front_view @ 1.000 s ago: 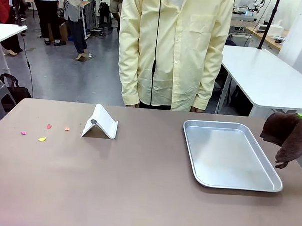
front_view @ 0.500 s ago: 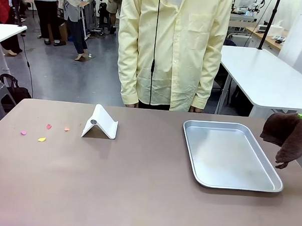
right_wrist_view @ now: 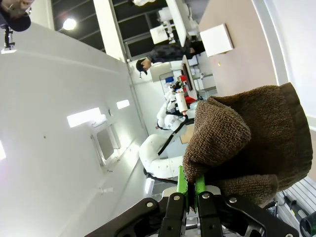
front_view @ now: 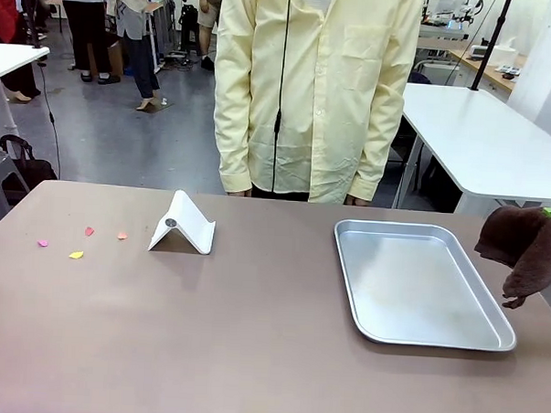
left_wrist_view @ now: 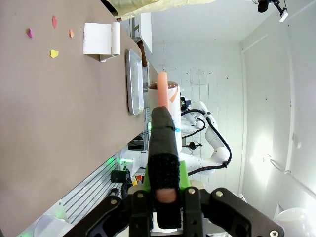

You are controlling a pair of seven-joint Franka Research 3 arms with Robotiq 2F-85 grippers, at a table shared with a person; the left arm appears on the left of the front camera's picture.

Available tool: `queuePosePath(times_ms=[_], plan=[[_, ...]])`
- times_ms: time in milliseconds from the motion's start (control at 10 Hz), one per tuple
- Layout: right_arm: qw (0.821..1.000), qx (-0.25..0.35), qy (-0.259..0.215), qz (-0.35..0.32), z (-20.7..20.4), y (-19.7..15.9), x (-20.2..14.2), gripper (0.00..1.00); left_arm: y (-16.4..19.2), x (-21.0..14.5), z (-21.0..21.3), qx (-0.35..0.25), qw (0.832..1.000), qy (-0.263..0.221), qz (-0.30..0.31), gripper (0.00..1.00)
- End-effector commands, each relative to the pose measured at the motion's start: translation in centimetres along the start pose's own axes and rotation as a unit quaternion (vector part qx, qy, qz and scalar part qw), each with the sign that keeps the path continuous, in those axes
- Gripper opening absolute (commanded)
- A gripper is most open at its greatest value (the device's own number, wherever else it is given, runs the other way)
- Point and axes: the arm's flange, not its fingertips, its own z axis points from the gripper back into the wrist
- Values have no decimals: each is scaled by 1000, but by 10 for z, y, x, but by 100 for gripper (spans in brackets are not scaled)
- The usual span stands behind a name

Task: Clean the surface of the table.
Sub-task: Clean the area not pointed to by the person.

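- left gripper [left_wrist_view: 165,170]: clamped on a black-sleeved stick [left_wrist_view: 163,133] with a salmon-pink core. The pink end pokes out past the sleeve. Gripper sits clear of the desk [left_wrist_view: 59,123], which runs along the picture's left side in the left wrist view.
- desk: wide taupe-brown top spanning the whole front view, with the person at the far edge.
- paper scraps, far-left part of the desk: pink [front_view: 42,244], yellow [front_view: 76,254], red-pink [front_view: 89,231], orange [front_view: 122,236]. Small, loose cluster, none touching.
- white stand [front_view: 183,225]: folded tent shape, just right of the scraps and left of centre, with a small dark round spot on its near face.
- person [front_view: 317,89]: pale yellow shirt, standing at the far side about mid-desk, arms down.
- steel tray [front_view: 418,286]: rectangular, flat on the right half of the desk, well apart from the stand.
- brown cloth [front_view: 525,245]: bunched and drooping at the desk's right edge, just right of the tray. Can't tell if its lower tip touches anything.
- right gripper [right_wrist_view: 190,190]: pinched tight on the cloth. In the right wrist view, green pads bite a fold and the rest hangs over the fingers.
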Motion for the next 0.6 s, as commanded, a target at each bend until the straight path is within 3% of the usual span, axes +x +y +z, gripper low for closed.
queuePosePath(times_ms=[0, 300, 500], plan=[[1000, 11, 4, 12, 3, 5, 0, 6, 0, 0, 0, 0, 1000, 0, 0, 22], [1000, 11, 4, 12, 3, 5, 0, 6, 3, 11, -20, 123, 988, -97, -6, 22], [1000, 11, 4, 12, 3, 5, 0, 6, 18, 30, -34, 161, 981, -107, 21, 22]])
